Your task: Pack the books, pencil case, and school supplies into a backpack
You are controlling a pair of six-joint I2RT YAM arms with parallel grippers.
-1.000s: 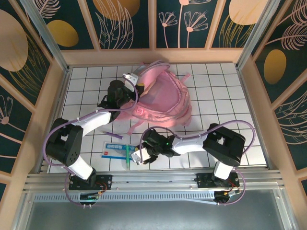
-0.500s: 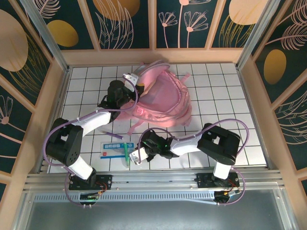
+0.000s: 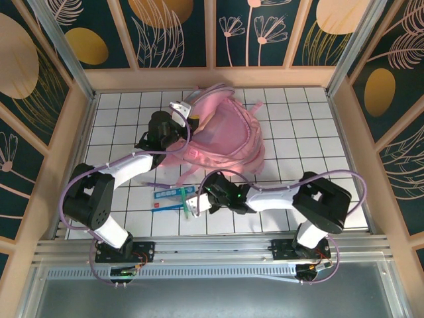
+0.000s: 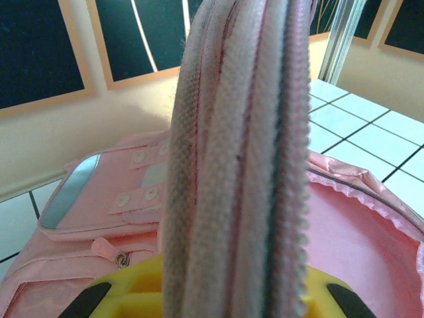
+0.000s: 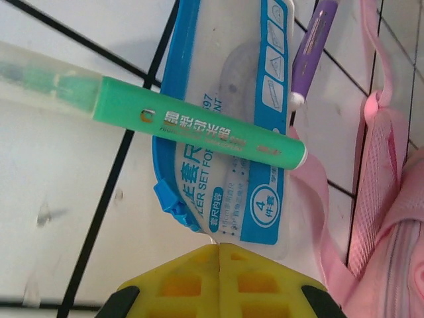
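Leaf-painted teal panels (image 3: pixel 175 30) wall in a white-tiled bench (image 3: pixel 298 126). At left, the left gripper (image 4: pixel 228 291) clamps the zipper rim of the pink backpack (image 3: pixel 225 136). Nearer, the white-and-blue packet (image 5: pixel 225 79) lies under the green pen (image 5: pixel 199 129), its edge pinched by the clenched right gripper (image 5: pixel 217 248).

- Table (image 3: pixel 298 132): white tiles w/ dark grout, wood rim on all but the near side.
- Backpack (image 3: pixel 228 136): big, glossy pink, lying mid-table toward the far side. One strap (image 5: pixel 381 132) trails onto the tiles toward my side.
- Packet (image 5: pixel 228 73): flat, white & blue, on the tiles nr my front edge, left of centre, just beside that strap.
- Green pen (image 5: pixel 192 127): lies across the packet, one end out over bare tile.
- Purple pen (image 5: pixel 315 40): on the tile along the packet's edge; touching or not, can't tell.
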